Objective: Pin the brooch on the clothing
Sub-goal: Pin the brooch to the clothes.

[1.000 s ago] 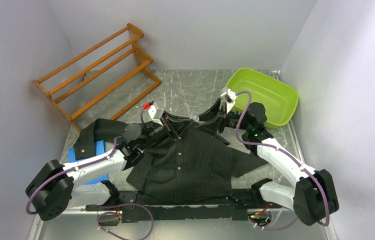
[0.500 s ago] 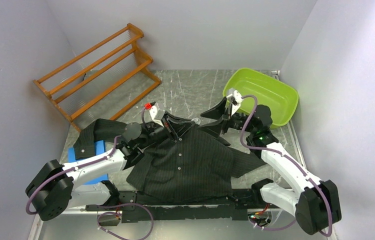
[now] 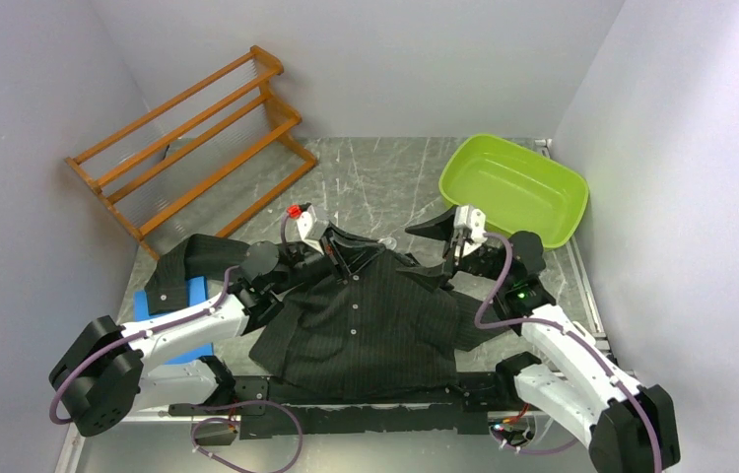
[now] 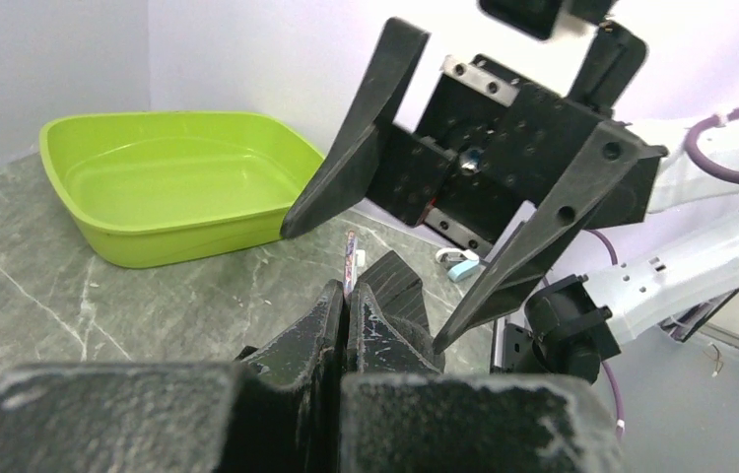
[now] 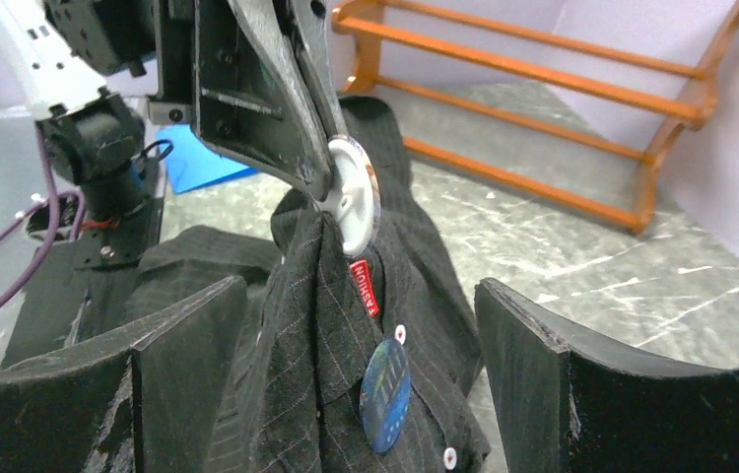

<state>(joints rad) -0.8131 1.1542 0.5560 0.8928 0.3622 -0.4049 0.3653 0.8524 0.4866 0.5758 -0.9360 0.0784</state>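
The clothing (image 3: 366, 325), a black pinstriped shirt, lies spread on the table with its collar lifted. My left gripper (image 3: 334, 252) is shut on the raised fabric (image 5: 306, 256) at the collar, and a white round disc (image 5: 354, 192) is pinched at its fingertips (image 4: 361, 305). A round blue brooch (image 5: 385, 394) sits on the shirt front, below a red label (image 5: 364, 286) and between white buttons. My right gripper (image 5: 358, 296) faces the brooch from the right. It is open wide, its fingers apart in the air, touching nothing.
A lime green basin (image 3: 518, 187) stands at the back right, just behind the right arm. A wooden rack (image 3: 198, 138) leans at the back left. A blue block (image 3: 173, 315) lies under the shirt sleeve on the left.
My right gripper has backed away from the collar toward the near right and opened wider. The left gripper has held still on the fabric.
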